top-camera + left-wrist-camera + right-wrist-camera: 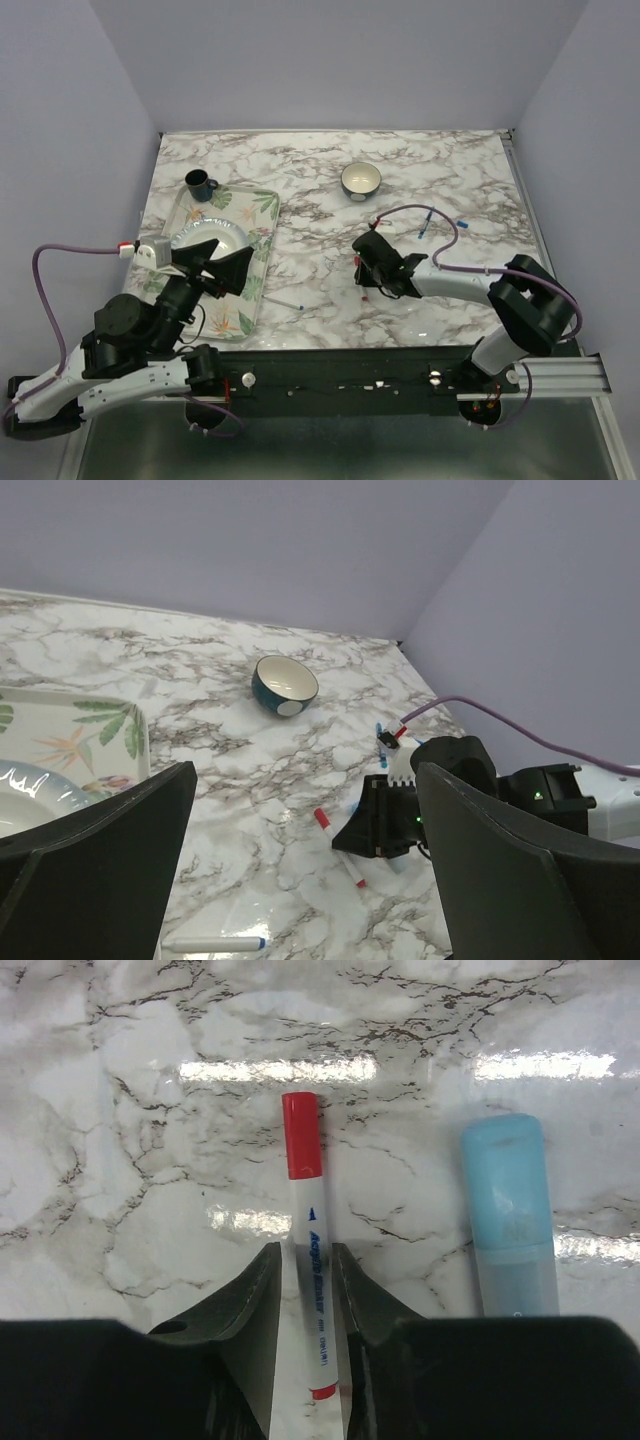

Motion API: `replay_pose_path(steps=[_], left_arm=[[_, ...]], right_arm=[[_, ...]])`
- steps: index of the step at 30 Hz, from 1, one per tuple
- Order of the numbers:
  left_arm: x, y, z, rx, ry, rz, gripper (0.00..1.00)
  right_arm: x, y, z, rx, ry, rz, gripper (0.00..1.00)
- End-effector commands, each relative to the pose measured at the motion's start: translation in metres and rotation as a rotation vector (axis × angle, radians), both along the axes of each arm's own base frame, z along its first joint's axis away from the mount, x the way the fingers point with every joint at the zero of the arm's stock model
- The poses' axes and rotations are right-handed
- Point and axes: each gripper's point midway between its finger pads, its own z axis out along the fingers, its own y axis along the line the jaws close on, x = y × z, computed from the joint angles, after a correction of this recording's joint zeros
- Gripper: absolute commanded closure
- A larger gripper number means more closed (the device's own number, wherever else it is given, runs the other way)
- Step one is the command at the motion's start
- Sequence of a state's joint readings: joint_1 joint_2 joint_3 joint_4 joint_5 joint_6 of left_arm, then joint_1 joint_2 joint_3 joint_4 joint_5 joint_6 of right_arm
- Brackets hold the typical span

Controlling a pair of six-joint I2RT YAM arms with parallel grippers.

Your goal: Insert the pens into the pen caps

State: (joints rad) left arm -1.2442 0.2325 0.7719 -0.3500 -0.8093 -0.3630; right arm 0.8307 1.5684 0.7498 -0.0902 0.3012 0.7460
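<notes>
While the right gripper (306,1252) straddles the white barrel of the red-capped pen (306,1200), that pen lies flat on the marble table (320,200), just beside the pale blue marker (508,1220) and apart from it. The jaws stand narrowly apart, one on each side of the barrel; whether the pads press it cannot be told. The red cap appears fully seated, and the step in hand is judged to be the approach to grasp the pen. The left gripper (305,780) hangs wide open and empty above the tray (262,208). The next move calls for closing the jaws on the barrel and picking the pen up. After that, the blue-tipped pen (285,302) near the tray edge is the likely candidate. Whether it already carries a cap is not discernible.
</notes>
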Motion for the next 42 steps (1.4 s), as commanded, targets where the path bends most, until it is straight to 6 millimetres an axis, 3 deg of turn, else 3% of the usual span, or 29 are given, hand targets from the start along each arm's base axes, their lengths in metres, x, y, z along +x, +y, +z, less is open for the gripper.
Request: replay_pose_path(steps=[1,6,7,8,10,11,13,15,16,20,22,23,30,42], left_arm=[[0.001,0.009,-0.002,0.012,0.004,0.029,0.01],[0.001,0.019,-0.005,0.028,0.013,0.052,0.01],[0.000,0.021,-0.004,0.021,0.011,0.053,0.01],[0.000,0.023,-0.005,0.016,0.011,0.058,0.01],[-0.002,0.029,-0.002,-0.014,-0.001,0.057,0.01],[-0.002,0.031,0.000,-0.026,-0.005,0.057,0.01],[-0.004,0.036,0.001,-0.054,-0.015,0.054,0.01],[-0.006,0.040,0.002,-0.074,-0.019,0.054,0.01],[-0.006,0.040,0.001,-0.077,-0.020,0.051,0.01],[-0.008,0.042,0.002,-0.093,-0.027,0.042,0.01],[-0.007,0.041,0.002,-0.087,-0.026,0.041,0.01],[-0.008,0.042,0.002,-0.091,-0.026,0.041,0.01],[-0.009,0.041,0.003,-0.092,-0.029,0.032,0.01],[-0.008,0.043,0.002,-0.099,-0.028,0.042,0.01]], right_arm=[[0.004,-0.004,0.015,-0.038,-0.021,-0.063,0.64],[0.000,0.009,0.047,-0.018,-0.069,0.034,0.62],[-0.002,0.018,0.053,0.001,-0.089,0.105,0.62],[-0.007,0.040,0.063,0.077,-0.103,0.207,0.62],[-0.013,0.058,0.067,0.092,-0.121,0.317,0.61],[-0.017,0.069,0.060,0.091,-0.103,0.363,0.62],[-0.020,0.093,0.067,0.081,-0.128,0.441,0.62],[-0.025,0.107,0.049,0.028,-0.107,0.500,0.61],[-0.022,0.123,0.057,0.038,-0.127,0.522,0.62],[-0.040,0.168,0.053,0.028,-0.139,0.648,0.62],[-0.044,0.179,0.041,0.001,-0.125,0.681,0.62],[-0.048,0.189,0.045,0.002,-0.135,0.699,0.61],[-0.061,0.202,0.017,-0.046,-0.087,0.762,0.61],[-0.075,0.190,-0.023,-0.131,-0.037,0.779,0.62]])
